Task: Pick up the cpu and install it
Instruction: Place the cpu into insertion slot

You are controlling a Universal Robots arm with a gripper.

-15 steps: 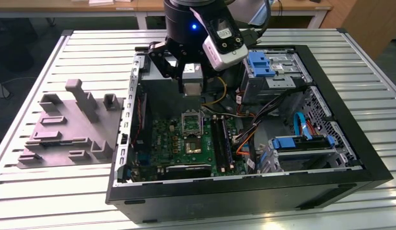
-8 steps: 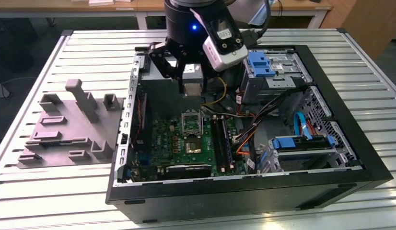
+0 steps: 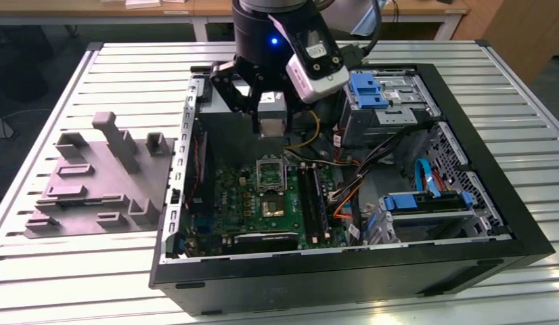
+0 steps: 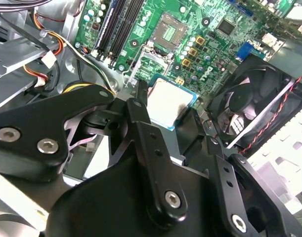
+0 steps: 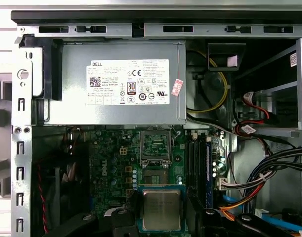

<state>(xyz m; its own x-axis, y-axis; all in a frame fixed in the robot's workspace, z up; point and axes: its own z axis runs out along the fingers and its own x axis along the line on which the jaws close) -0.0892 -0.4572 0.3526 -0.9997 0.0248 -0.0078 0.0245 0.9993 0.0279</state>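
My gripper (image 3: 271, 127) hangs over the back part of the open computer case (image 3: 496, 223), shut on the cpu (image 3: 271, 126). In both wrist views the cpu (image 4: 169, 101) (image 5: 161, 210) is a flat square chip with a dull silver top and a thin blue rim, held level by its edges between the black fingers (image 4: 141, 118). The motherboard socket (image 3: 271, 173) (image 4: 171, 30) (image 5: 155, 170) lies below and a little ahead of the chip, with its metal frame (image 5: 155, 143) swung open. The chip is well above the board and apart from it.
A grey power supply (image 5: 116, 81) fills the case's back wall beside the socket. A black fan (image 4: 249, 108), memory slots (image 5: 199, 168), loose cables (image 3: 352, 183) and blue drive cages (image 3: 422, 203) crowd the case. A grey plastic fixture (image 3: 99, 183) stands on the slatted table at the exterior view's left.
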